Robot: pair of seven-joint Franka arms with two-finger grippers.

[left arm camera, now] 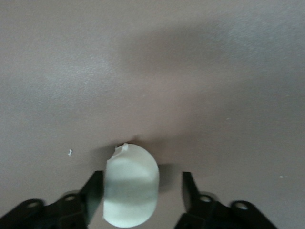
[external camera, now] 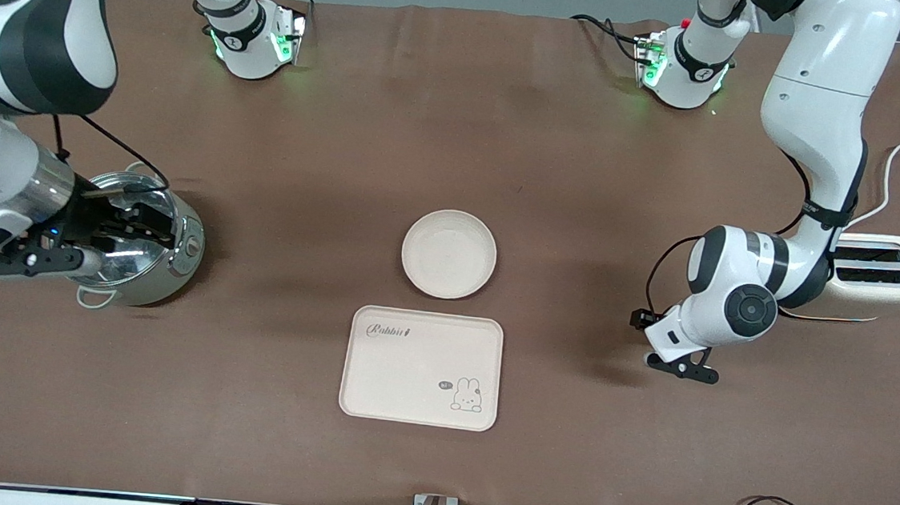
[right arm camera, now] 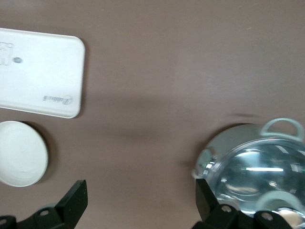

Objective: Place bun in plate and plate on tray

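The bun [left arm camera: 131, 186], a pale rounded lump, lies on the brown table between the fingers of my left gripper [left arm camera: 142, 186]. One finger is against it and the other stands apart, so the jaws are open. In the front view that gripper [external camera: 682, 369] is low over the table toward the left arm's end, and the bun is hidden under it. The round cream plate [external camera: 449, 253] sits mid-table. The rabbit tray [external camera: 422, 367] lies just nearer the front camera. My right gripper [external camera: 149, 221] is open and empty over a steel pot; the right wrist view [right arm camera: 140, 202] shows it too.
The steel pot [external camera: 140, 260] with its glass lid stands at the right arm's end of the table. A cream toaster [external camera: 882, 274] stands at the left arm's end, beside the left arm. Brown table surface lies between the left gripper and the plate.
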